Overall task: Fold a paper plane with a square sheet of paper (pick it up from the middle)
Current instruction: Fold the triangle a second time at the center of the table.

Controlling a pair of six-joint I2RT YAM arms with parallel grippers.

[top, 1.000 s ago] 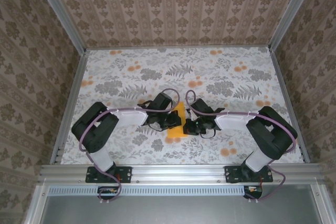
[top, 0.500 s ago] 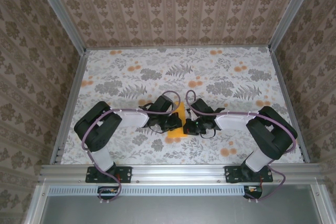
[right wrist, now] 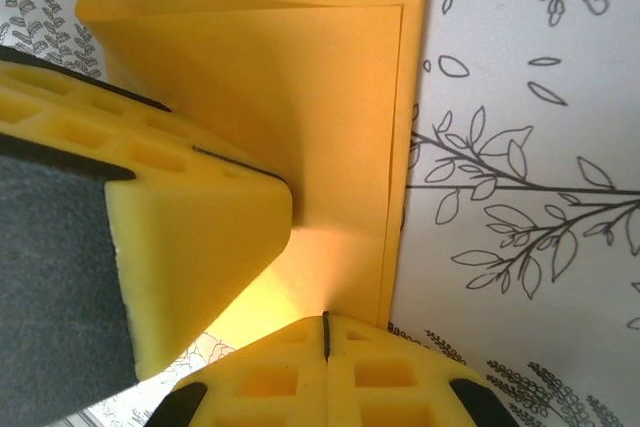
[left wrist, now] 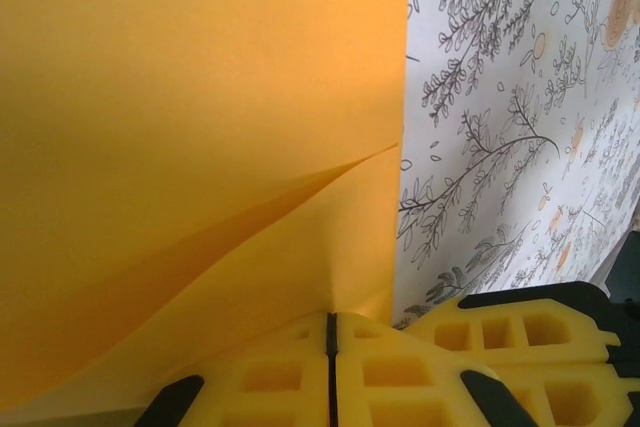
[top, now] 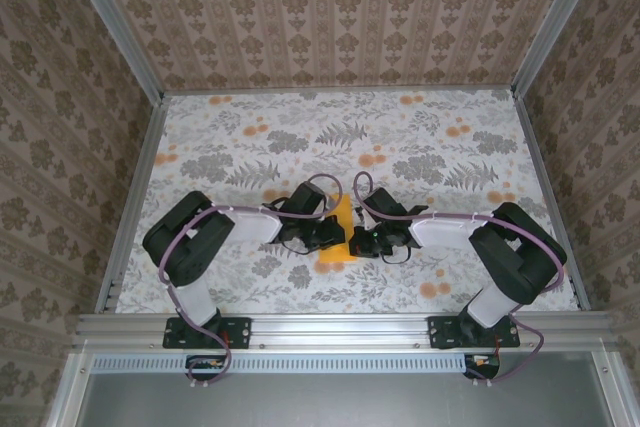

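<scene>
The square sheet of paper (top: 335, 253) lies on the floral cloth (top: 400, 137) that covers the bench (top: 300, 127), near the front edge and midway between the two arm bases. It is already partly folded, with layers of orange-yellow lying over one another. The left arm (top: 240, 222) and the right arm (top: 450, 230) both reach inward and meet over it, so that from above only a narrow strip of the paper shows between them. In the left wrist view the left jaws are closed, their yellow fingers (left wrist: 400, 357) pressed together with only a thin seam between. A raised flap of the paper (left wrist: 200, 97) runs down to that seam, but I cannot tell whether a layer is caught in it. In the right wrist view the right jaws are likewise closed, and their fingers (right wrist: 390, 377) touch the near edge of the paper (right wrist: 300, 97) where it meets the cloth (right wrist: 520, 147). One finger (right wrist: 190, 217) of the left jaws comes in from the left side, its tip resting on the top layer.
</scene>
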